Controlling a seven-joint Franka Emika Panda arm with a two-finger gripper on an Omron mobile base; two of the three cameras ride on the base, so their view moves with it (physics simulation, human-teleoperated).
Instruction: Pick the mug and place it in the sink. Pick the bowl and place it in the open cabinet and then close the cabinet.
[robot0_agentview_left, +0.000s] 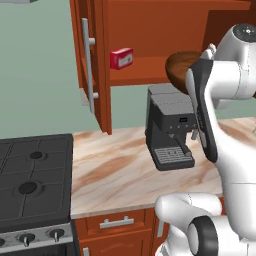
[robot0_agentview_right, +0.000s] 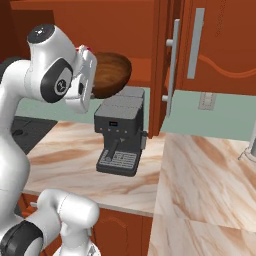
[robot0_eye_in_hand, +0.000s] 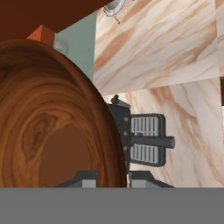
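arm (robot0_agentview_right: 30, 100): raised, elbow bent | gripper (robot0_eye_in_hand: 113, 177): tipped sideways | jaws: clamped on bowl (robot0_agentview_right: 111, 72) rim

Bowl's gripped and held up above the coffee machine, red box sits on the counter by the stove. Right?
Not quite. The red box sits on the cabinet shelf, as the left base view shows. The rest holds: the gripper grips the bowl above the coffee machine.

Light: even, bright, no clear source.
Shadows: faint under coffee machine (robot0_agentview_left: 169, 126); cabinet (robot0_agentview_left: 150, 35) interior darker.
Glare: none.
Sharpness: soft, slightly pixelated edges.
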